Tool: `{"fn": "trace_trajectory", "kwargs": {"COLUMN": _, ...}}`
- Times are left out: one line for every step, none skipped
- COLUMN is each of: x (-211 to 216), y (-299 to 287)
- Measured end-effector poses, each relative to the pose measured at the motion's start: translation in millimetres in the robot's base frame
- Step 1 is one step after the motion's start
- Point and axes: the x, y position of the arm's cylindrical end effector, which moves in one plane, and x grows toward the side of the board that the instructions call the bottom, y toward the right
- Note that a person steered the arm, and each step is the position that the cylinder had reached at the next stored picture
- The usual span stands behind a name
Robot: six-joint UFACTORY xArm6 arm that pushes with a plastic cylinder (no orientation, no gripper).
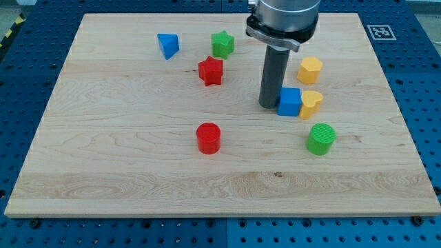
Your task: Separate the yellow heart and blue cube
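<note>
The blue cube [290,101] sits right of the board's middle, touching the yellow heart [312,102] on its right side. My tip [269,105] is down on the board, right against the blue cube's left face. The rod rises from there to the arm's body at the view's top.
A yellow hexagonal block [310,70] lies above the heart. A green cylinder [321,138] lies below it. A red cylinder [208,138], a red star [211,71], a green star [222,44] and a blue triangular block [167,45] lie further left on the wooden board [103,158].
</note>
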Motion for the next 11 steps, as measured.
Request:
{"fn": "trace_trajectory", "kwargs": {"x": 0.0, "y": 6.6}}
{"fn": "trace_trajectory", "kwargs": {"x": -12.2, "y": -9.0}}
{"fn": "trace_trajectory", "kwargs": {"x": -49.2, "y": -14.6}}
{"fn": "trace_trajectory", "kwargs": {"x": -49.0, "y": 21.8}}
{"fn": "trace_trajectory", "kwargs": {"x": -40.2, "y": 59.3}}
{"fn": "trace_trajectory", "kwargs": {"x": -27.8, "y": 64.3}}
{"fn": "trace_trajectory", "kwargs": {"x": -16.7, "y": 64.3}}
{"fn": "trace_trajectory", "kwargs": {"x": -15.8, "y": 64.3}}
{"fn": "trace_trajectory", "kwargs": {"x": -14.7, "y": 61.2}}
{"fn": "trace_trajectory", "kwargs": {"x": -3.4, "y": 53.0}}
{"fn": "trace_trajectory", "kwargs": {"x": 3.3, "y": 47.2}}
